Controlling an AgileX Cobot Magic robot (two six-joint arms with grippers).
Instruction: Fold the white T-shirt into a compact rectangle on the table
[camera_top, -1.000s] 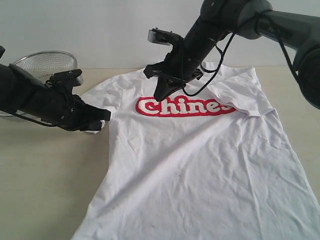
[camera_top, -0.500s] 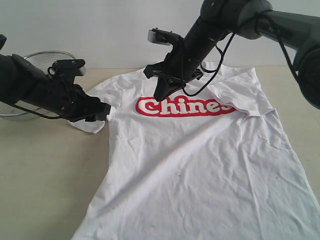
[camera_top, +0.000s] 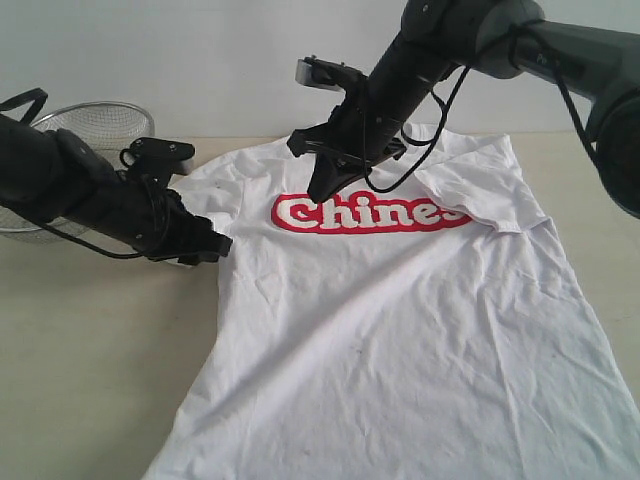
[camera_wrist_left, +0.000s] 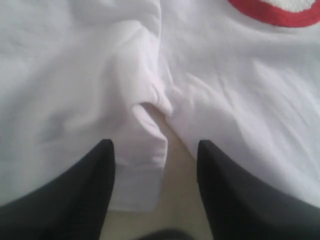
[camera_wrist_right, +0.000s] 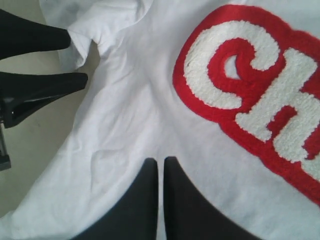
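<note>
The white T-shirt (camera_top: 400, 330) lies flat and chest-up on the worktop (camera_top: 90, 350), with its collar towards the far edge and its hem towards the camera. The change is at the left end effector (camera_top: 205, 245). A second ago it was closed on the edge of the sleeve (camera_wrist_left: 140, 170); now its jaws stand spread, and it has shifted a little inward, towards the body of the shirt. In the left wrist view, one finger is over the sleeve hem and the other over the side of the shirt. The armpit notch (camera_wrist_left: 150, 107) lies between them, and nothing is pinched. The sleeve is therefore released and rests on the worktop, partly hidden behind the arm in the exterior view. The right end effector (camera_top: 322, 190) has not moved. Its jaws are pressed together and the tip hangs above the cloth near the "C" of the red lettering (camera_top: 370, 213). The other sleeve (camera_top: 480, 195) appears already turned in over the chest. The left sleeve seems not yet folded, so the left arm is probably looking for a better grip near the armpit. The wire basket (camera_top: 95, 120) stands behind the left arm and plays no part.
</note>
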